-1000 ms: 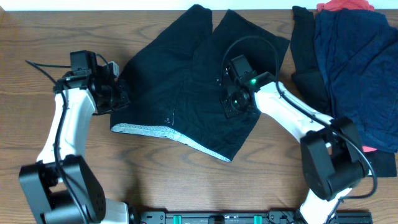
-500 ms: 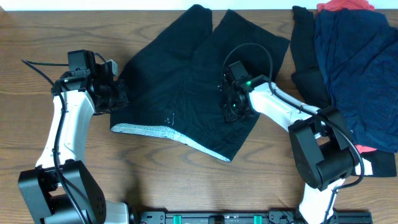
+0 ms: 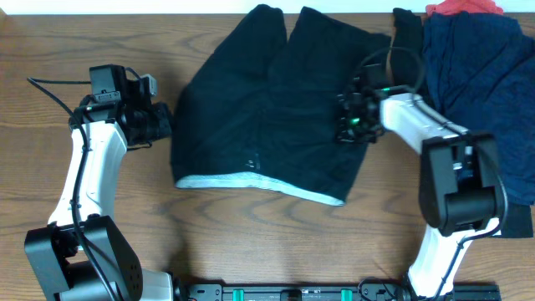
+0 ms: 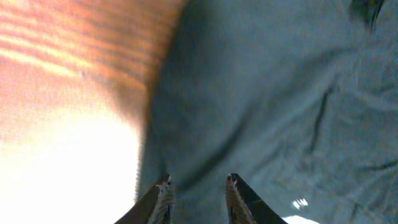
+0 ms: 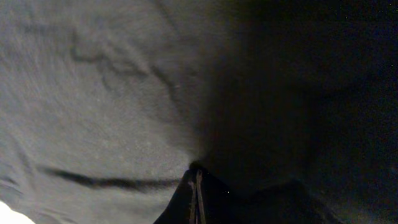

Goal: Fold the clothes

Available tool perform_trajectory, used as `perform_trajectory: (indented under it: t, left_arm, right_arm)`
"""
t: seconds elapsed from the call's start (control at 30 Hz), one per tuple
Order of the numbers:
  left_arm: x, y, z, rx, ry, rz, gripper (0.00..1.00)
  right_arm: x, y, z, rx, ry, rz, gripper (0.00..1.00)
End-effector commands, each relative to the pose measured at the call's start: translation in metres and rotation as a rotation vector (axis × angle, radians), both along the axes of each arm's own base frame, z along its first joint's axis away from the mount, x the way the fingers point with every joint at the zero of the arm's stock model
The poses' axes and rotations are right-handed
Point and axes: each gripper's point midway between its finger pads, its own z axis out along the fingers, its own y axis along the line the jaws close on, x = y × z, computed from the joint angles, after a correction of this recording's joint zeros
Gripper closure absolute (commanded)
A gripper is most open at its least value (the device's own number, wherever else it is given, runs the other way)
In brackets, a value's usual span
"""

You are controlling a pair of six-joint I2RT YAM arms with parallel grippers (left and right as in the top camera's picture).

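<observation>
Left pincer (image 4: 198,186): jaws parted, empty, at the shorts' (image 3: 267,109) left edge. Right pincer (image 5: 196,183): closed, empty, pressing on the shorts' right side and dragging them right. Shorts: spread flat mid-table (image 3: 251,242), no fold yet. Pile of clothes (image 3: 485,92): far right, unfolded.

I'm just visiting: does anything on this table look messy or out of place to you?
Mostly the heap of clothes at the table's far right: navy, black and red garments crumpled on one another. The black shorts in the middle lie spread flat, though their pale waistband lining shows along the near edge.
</observation>
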Motion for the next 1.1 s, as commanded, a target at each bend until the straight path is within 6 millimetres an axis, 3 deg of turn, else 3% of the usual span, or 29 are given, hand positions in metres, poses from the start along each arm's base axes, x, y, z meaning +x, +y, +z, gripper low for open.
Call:
perform_trajectory:
  t: [0.0, 0.1, 0.17, 0.2, 0.3, 0.47, 0.57, 0.67, 0.87, 1.07]
  left_arm:
    - [0.009, 0.003, 0.005, 0.002, -0.04, 0.029, 0.69]
    - [0.025, 0.005, 0.014, -0.004, -0.105, 0.058, 0.67]
    - [0.033, 0.005, 0.02, -0.009, -0.139, 0.072, 0.66]
    - [0.037, 0.005, 0.024, -0.007, -0.156, 0.07, 0.66]
    - [0.048, 0.003, 0.032, -0.003, -0.183, 0.058, 0.65]
    - [0.074, -0.007, 0.034, -0.003, -0.208, 0.028, 0.62]
    - [0.092, -0.017, 0.02, -0.004, -0.201, -0.002, 0.6]
    - [0.105, -0.025, -0.002, 0.017, -0.178, -0.027, 0.51]
    - [0.109, -0.037, -0.049, 0.104, -0.124, -0.131, 0.28]
    - [0.109, -0.046, -0.068, 0.123, -0.105, -0.195, 0.22]
  right_arm:
    - [-0.022, -0.028, -0.036, -0.04, 0.101, 0.022, 0.97]
    - [-0.017, -0.007, -0.007, 0.054, 0.017, 0.127, 0.89]
    - [-0.013, 0.003, 0.018, 0.061, -0.057, 0.181, 0.77]
    - [-0.012, 0.008, 0.036, 0.062, -0.109, 0.216, 0.61]
    - [-0.009, 0.02, 0.083, 0.064, -0.233, 0.274, 0.3]
    - [-0.011, 0.027, 0.161, 0.068, -0.441, 0.295, 0.02]
    - [-0.02, 0.022, 0.197, 0.052, -0.531, 0.288, 0.01]
    - [-0.029, 0.012, 0.216, 0.007, -0.575, 0.272, 0.01]
    - [-0.041, -0.001, 0.215, -0.054, -0.54, 0.255, 0.01]
    - [-0.041, -0.001, 0.214, -0.055, -0.535, 0.255, 0.01]
